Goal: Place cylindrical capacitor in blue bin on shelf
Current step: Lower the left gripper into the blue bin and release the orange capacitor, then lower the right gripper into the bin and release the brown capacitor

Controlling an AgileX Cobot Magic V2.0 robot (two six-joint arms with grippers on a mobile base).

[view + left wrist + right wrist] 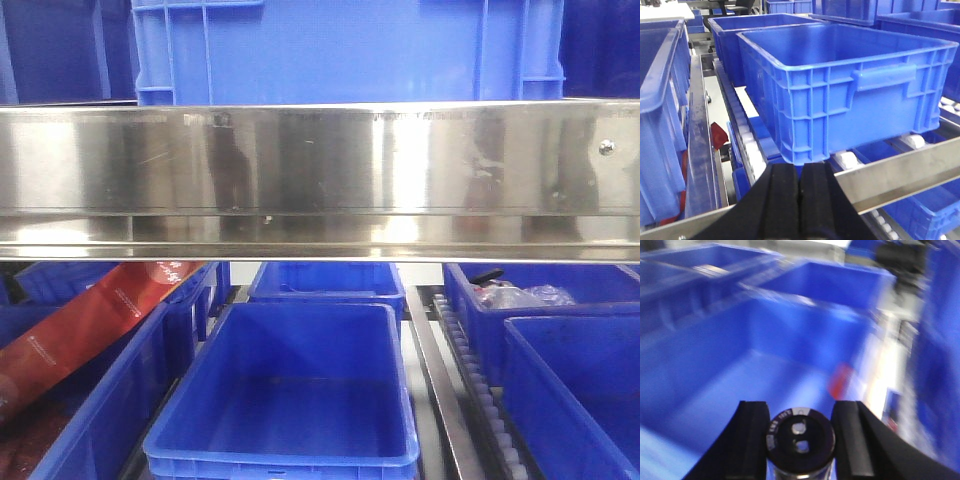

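Black right gripper (800, 435) clamps the cylindrical capacitor (800, 439) above a blue bin (740, 360), seen only from its wrist. Left gripper (799, 200) is closed, empty, near the shelf (320, 160) rail.

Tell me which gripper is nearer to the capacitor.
Right. The right gripper holds the capacitor between its fingers, over a blue bin. The left gripper is shut and empty by another bin on the shelf; no capacitor shows there.
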